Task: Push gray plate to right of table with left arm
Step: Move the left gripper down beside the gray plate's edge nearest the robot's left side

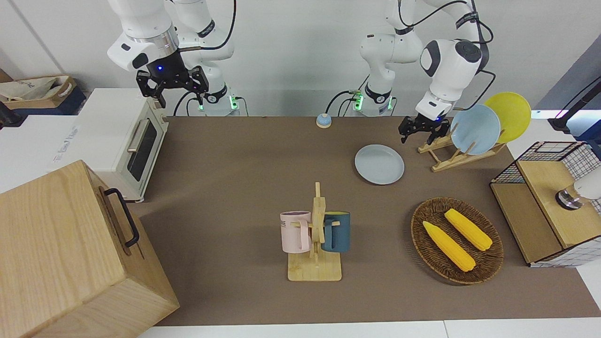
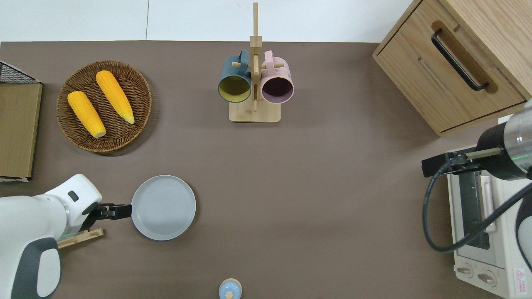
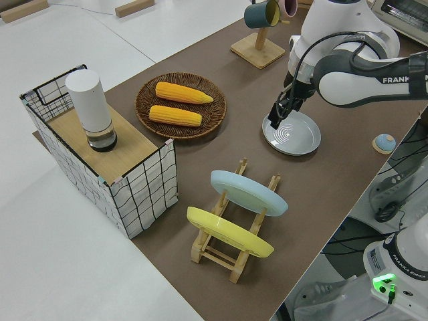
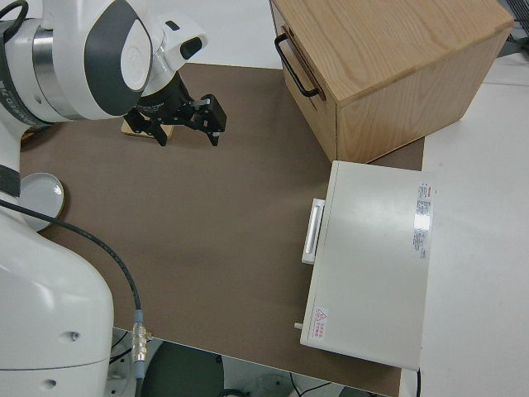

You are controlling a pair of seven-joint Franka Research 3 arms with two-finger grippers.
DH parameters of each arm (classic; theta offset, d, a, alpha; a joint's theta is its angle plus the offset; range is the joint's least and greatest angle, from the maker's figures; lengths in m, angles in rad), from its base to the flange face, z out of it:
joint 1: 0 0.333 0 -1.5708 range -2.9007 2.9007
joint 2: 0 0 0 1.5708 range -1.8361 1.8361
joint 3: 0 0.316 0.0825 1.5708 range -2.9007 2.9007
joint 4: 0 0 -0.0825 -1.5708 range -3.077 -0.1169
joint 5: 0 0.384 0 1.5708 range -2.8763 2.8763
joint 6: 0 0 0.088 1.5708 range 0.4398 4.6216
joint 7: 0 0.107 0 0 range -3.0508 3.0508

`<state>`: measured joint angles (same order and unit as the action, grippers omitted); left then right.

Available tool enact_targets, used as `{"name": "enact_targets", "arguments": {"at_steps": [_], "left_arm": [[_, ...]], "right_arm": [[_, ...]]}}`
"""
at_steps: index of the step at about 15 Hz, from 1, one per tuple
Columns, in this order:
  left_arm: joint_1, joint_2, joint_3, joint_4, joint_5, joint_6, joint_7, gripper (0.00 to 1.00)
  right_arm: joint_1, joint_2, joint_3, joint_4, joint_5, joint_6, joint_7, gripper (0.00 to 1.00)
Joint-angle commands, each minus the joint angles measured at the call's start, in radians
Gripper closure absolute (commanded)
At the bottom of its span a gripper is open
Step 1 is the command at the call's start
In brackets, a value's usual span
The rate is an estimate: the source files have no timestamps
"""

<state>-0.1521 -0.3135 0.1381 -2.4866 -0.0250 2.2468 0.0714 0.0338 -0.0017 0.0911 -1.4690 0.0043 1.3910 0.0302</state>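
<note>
One camera sits across the desk and faces the robots. One hangs high and looks straight down; the arms come in from the sides. Both see the whole desk, the mug stand and the corn basket. A third looks along the desk from the left arm's end, close to the plate rack. A fourth sits above the right arm, over the toaster oven.

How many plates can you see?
3. The gray plate lies flat on the table, with the left gripper at its edge. The light-blue plate and the yellow plate stand in the wooden rack beside it.
</note>
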Motion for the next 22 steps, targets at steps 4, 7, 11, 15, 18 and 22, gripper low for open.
{"name": "enact_targets", "arguments": {"at_steps": [4, 7, 11, 15, 18, 22], "left_arm": [[-0.012, 0.051, -0.003, -0.141, 0.017, 0.224, -0.028, 0.0], [-0.015, 0.094, -0.003, -0.166, 0.017, 0.301, -0.03, 0.0], [-0.018, 0.132, -0.003, -0.17, 0.017, 0.338, -0.039, 0.0], [-0.021, 0.146, -0.003, -0.17, 0.017, 0.344, -0.039, 0.15], [-0.021, 0.148, -0.003, -0.17, 0.017, 0.346, -0.039, 0.47], [-0.021, 0.152, -0.003, -0.17, 0.017, 0.346, -0.039, 0.64]], "right_arm": [[-0.011, -0.008, 0.006, -0.001, 0.008, -0.012, -0.003, 0.017], [-0.011, -0.008, 0.006, -0.001, 0.01, -0.012, -0.003, 0.017], [-0.011, -0.008, 0.006, -0.001, 0.008, -0.012, -0.003, 0.017], [-0.011, -0.008, 0.006, -0.001, 0.008, -0.012, -0.003, 0.017], [-0.011, -0.008, 0.006, -0.001, 0.008, -0.012, -0.003, 0.017], [-0.011, -0.008, 0.004, -0.001, 0.008, -0.012, -0.001, 0.017]]}}
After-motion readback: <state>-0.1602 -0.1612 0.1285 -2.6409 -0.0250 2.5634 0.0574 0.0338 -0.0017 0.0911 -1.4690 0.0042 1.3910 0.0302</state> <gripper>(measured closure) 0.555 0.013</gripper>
